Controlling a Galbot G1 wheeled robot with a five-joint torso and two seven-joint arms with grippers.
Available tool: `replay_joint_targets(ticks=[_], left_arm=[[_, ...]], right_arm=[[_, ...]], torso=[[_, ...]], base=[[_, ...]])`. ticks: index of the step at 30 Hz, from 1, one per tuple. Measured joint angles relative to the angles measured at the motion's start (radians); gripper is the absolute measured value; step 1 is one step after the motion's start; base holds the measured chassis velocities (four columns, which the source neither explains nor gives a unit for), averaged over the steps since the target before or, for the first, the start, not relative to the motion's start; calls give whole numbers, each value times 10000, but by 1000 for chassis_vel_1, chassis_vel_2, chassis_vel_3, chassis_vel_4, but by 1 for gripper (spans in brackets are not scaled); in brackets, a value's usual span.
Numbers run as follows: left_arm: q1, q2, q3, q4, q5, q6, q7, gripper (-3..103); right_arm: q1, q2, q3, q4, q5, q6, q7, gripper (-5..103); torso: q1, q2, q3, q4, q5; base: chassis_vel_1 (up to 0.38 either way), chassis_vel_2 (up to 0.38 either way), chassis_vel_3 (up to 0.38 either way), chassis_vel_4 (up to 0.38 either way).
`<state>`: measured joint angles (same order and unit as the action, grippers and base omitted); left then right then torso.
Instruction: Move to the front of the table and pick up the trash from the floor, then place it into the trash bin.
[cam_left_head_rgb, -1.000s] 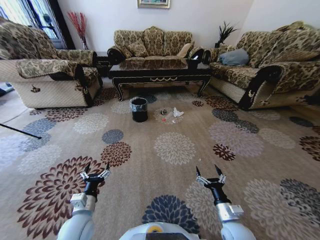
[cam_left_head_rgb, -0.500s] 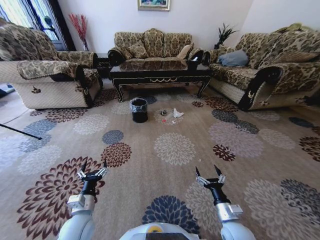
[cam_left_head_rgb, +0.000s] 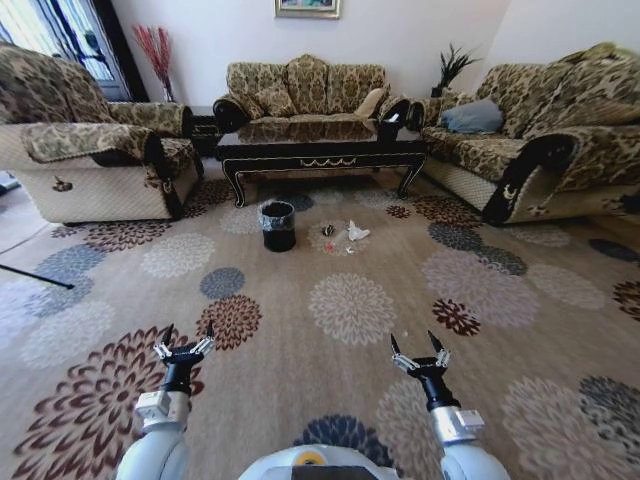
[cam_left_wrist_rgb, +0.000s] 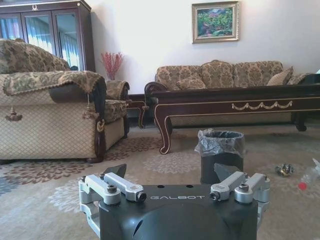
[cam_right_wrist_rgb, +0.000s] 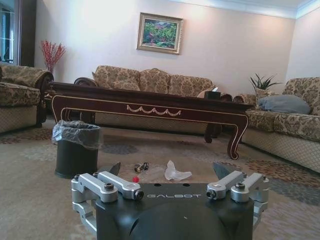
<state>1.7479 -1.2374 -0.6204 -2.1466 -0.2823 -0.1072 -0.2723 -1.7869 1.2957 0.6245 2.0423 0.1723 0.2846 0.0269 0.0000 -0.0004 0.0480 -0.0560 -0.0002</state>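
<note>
The dark glossy table (cam_left_head_rgb: 320, 146) with a gold ornament stands ahead, before the middle sofa. On the patterned floor (cam_left_head_rgb: 350, 300) in front of it stands the black trash bin (cam_left_head_rgb: 278, 224) lined with a clear bag. To its right lies the trash: a white tissue (cam_left_head_rgb: 356, 232), a dark wrapper (cam_left_head_rgb: 328, 230) and a bottle with a red cap (cam_right_wrist_rgb: 135, 178). My left gripper (cam_left_head_rgb: 186, 340) and right gripper (cam_left_head_rgb: 418, 350) hover low and close to me, both open and holding nothing, far short of the trash. The bin (cam_left_wrist_rgb: 221, 155) and wrapper (cam_left_wrist_rgb: 285, 170) show past the left gripper (cam_left_wrist_rgb: 172, 175).
A sofa (cam_left_head_rgb: 90, 155) lines the left side, another sofa (cam_left_head_rgb: 540, 150) the right, and a third sofa (cam_left_head_rgb: 305, 90) stands behind the table. A black rod (cam_left_head_rgb: 35, 275) lies on the carpet at far left. Open carpet stretches between me and the bin.
The whole view has shifted slightly: the table, bin and trash sit a little nearer, so the camera moved. Both grippers hold their pose, still open.
</note>
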Motion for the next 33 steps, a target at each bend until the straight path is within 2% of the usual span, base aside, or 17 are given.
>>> replay_joint_targets(ticks=[4,11,15,17,21,22,33], left_arm=[[49,-6,-64,14,-244,-33,-1,100],[-10,-4,-80,56,-271,-42,-14,100],[-48,-16,-48,65,-258,-42,-25,100],[-54,-18,-46,66,-255,-42,-29,100],[-58,-23,-46,67,-290,-42,-46,100],[-61,-26,-54,66,-324,-42,-53,100],[-13,-114,-97,75,-330,-56,-60,100]], right_arm=[[6,5,-21,1,0,3,-1,100],[0,-13,-7,0,4,5,-2,100],[-18,12,-8,4,-2,7,-2,100],[-22,16,-10,7,-3,10,-4,100],[-37,29,-9,41,0,15,-6,100],[-46,40,-9,46,0,15,-9,100],[-93,102,-30,55,-110,17,-5,100]], torso=[[0,-1,7,4,3],[1,-2,14,2,5],[-1,0,13,-5,-6],[0,-1,17,4,7],[0,-1,17,3,-4],[0,-1,19,2,5],[1,-2,24,1,-2]], base=[[-273,321,293,-325],[-308,328,324,-331],[-328,297,324,-325],[-294,299,324,-286],[-288,294,318,-283],[-296,269,287,-289],[-279,289,272,-298]])
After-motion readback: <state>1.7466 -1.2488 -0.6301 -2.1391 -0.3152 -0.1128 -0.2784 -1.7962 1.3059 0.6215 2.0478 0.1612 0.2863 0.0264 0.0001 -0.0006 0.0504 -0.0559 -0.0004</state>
